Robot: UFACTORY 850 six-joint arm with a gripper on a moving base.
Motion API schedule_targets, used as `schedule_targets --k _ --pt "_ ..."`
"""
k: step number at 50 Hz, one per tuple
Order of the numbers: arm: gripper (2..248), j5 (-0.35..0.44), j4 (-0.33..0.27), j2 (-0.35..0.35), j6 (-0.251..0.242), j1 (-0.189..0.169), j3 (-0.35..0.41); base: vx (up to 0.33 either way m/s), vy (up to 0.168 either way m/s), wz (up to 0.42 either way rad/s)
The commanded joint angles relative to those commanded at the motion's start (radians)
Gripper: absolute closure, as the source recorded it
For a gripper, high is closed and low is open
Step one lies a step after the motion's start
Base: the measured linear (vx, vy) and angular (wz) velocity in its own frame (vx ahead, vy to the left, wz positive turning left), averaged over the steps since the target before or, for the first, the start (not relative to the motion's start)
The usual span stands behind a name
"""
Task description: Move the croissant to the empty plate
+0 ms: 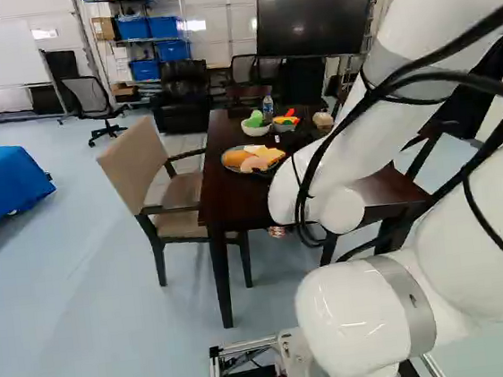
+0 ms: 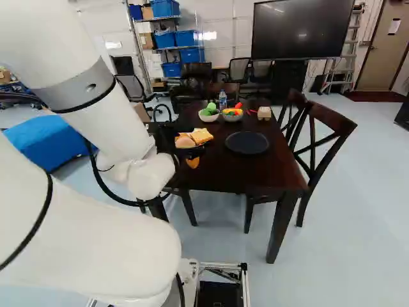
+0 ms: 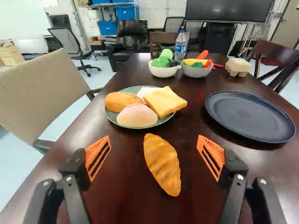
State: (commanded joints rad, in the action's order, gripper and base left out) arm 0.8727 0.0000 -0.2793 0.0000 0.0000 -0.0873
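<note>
The croissant lies on the table, nearer the arm than the empty plate and to the robot's left of it, between the widely spread sides of the tool. It looks light and slightly springy, probably not slippery; pinch its thick middle gently, since the tapered ends could let it swivel.

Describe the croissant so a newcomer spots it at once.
On the dark table, find the green plate of breads. The croissant lies just off its rim, on the tabletop between the gripper's open fingers. Golden, ridged and tapered, it is the only bread not on that plate.
</note>
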Motion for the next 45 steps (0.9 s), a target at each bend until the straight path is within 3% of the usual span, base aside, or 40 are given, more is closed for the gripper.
schedule_targets --k 32,45 --pt "3 0.0 0.0 -0.006 0.0 0.0 -0.001 0.002 0.0 0.0" --pt "3 -0.029 0.0 0.011 0.0 0.0 -0.047 0.0 0.0 0.0"
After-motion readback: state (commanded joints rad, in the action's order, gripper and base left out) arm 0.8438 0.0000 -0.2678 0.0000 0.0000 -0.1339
